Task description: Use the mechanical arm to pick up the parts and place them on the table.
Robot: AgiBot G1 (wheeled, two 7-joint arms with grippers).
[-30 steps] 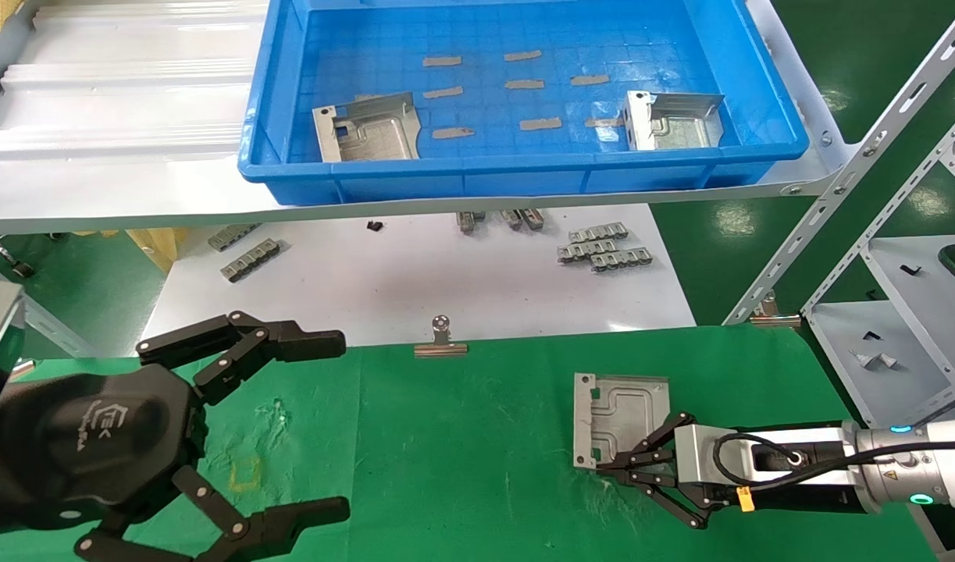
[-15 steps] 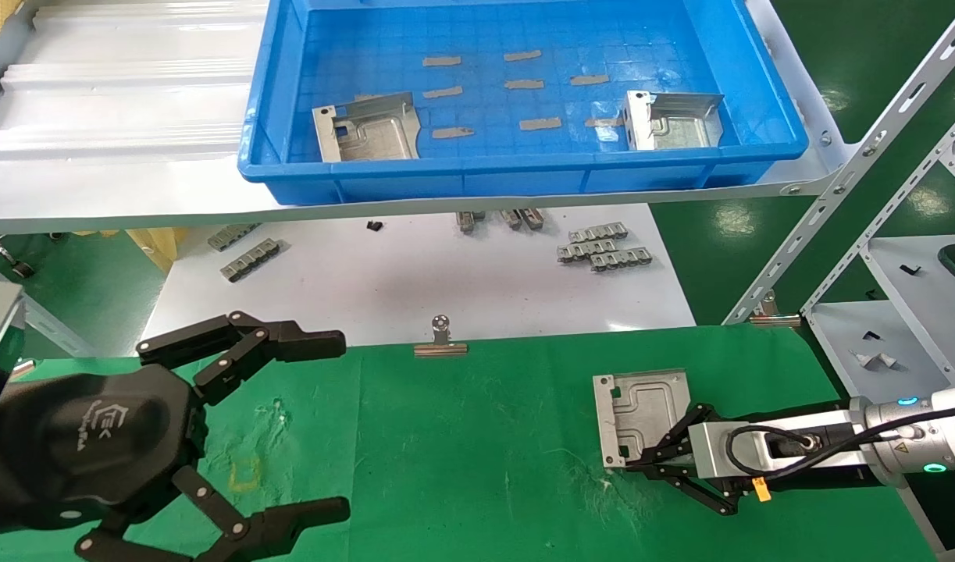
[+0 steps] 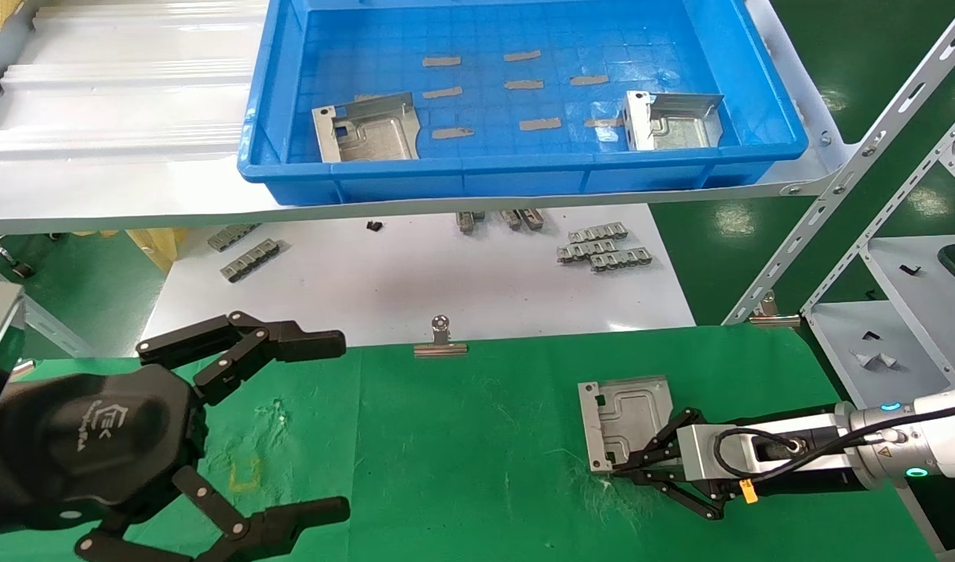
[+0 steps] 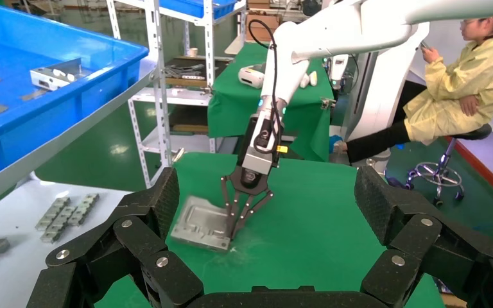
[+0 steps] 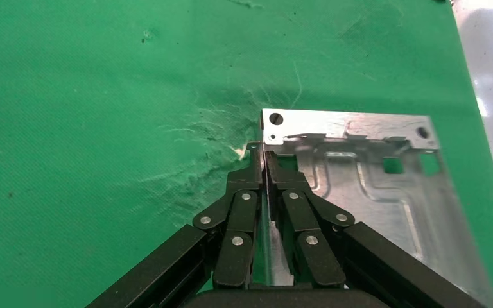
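One silvery part (image 3: 625,417) sits low on the green table (image 3: 477,437), right of centre. My right gripper (image 3: 619,470) is shut on its upturned near flange, the fingertips (image 5: 255,157) pinching the thin metal edge. The right wrist view shows the part (image 5: 372,186) spreading away from the right gripper (image 5: 263,154). The left wrist view shows the part (image 4: 199,221) blurred, tilted slightly at the cloth, under the right gripper (image 4: 231,232). Two more parts (image 3: 368,129) (image 3: 668,121) lie in the blue tray (image 3: 524,168). My left gripper (image 3: 342,425) hangs open at the lower left, holding nothing.
The tray stands on a grey shelf (image 3: 118,172) above a white tabletop (image 3: 415,281) scattered with small grey clip strips (image 3: 602,248). A binder clip (image 3: 441,343) pins the cloth's far edge. A metal rack (image 3: 875,234) stands at the right.
The right gripper carried the part to the right, then back left. The part is now turned slightly. The left arm has not moved.
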